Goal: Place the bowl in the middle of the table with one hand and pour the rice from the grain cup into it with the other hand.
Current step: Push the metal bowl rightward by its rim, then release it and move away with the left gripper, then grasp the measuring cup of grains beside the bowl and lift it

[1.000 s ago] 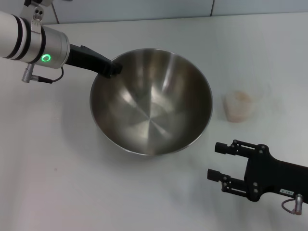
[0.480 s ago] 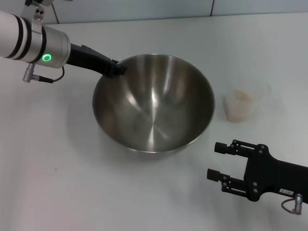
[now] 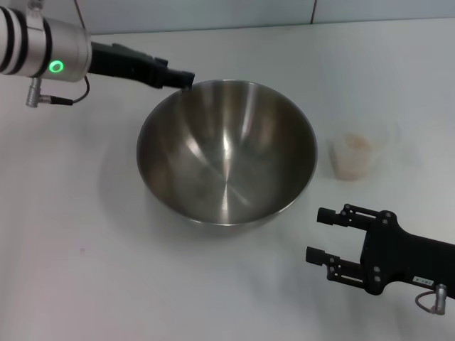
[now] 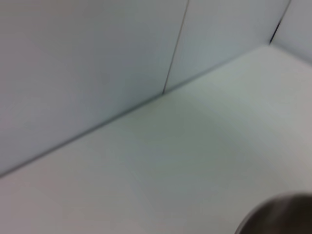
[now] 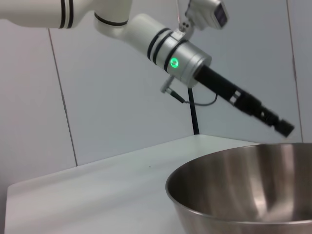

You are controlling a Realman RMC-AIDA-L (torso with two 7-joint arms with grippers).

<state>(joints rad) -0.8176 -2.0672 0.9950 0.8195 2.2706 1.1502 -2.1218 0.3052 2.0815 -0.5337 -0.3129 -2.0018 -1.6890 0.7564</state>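
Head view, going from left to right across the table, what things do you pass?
Left gripper at the far-left rim of the bowl → stainless-steel bowl → grain cup holding rice. The right gripper waits nearer the robot, open, between bowl and cup in that sweep.

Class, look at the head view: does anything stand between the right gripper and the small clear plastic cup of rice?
Nothing visible does. The open right gripper sits nearer the camera than the small clear plastic cup, with only bare white table between them; the large steel bowl stands off to their left.
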